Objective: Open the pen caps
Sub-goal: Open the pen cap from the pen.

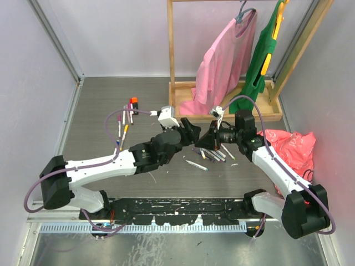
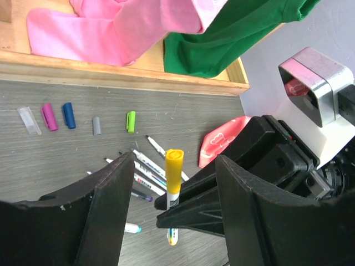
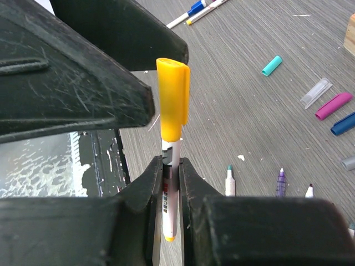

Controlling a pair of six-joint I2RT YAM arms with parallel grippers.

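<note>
My right gripper (image 3: pixel 171 166) is shut on the white barrel of a pen (image 3: pixel 171 205) held upright above the table, its yellow cap (image 3: pixel 172 105) on top. My left gripper (image 2: pixel 174 185) is open, with one jaw on each side of that yellow cap (image 2: pixel 174 166) and a gap on both sides. In the top view the two grippers meet at mid-table, left (image 1: pixel 191 132) and right (image 1: pixel 208 139). Loose pen caps lie on the table: clear (image 2: pixel 29 120), magenta (image 2: pixel 49 116), blue (image 2: pixel 69 114), grey (image 2: pixel 96 125), green (image 2: pixel 130 121) and teal (image 3: pixel 272 65). Several uncapped pens (image 1: pixel 213 155) lie below the grippers.
A few capped pens (image 1: pixel 126 119) lie at the back left. A wooden clothes rack base (image 1: pixel 222 113) stands behind, with a pink garment (image 1: pixel 224 61) and a green one (image 1: pixel 263 55) hanging. A red-pink plastic bag (image 1: pixel 288 147) lies at the right.
</note>
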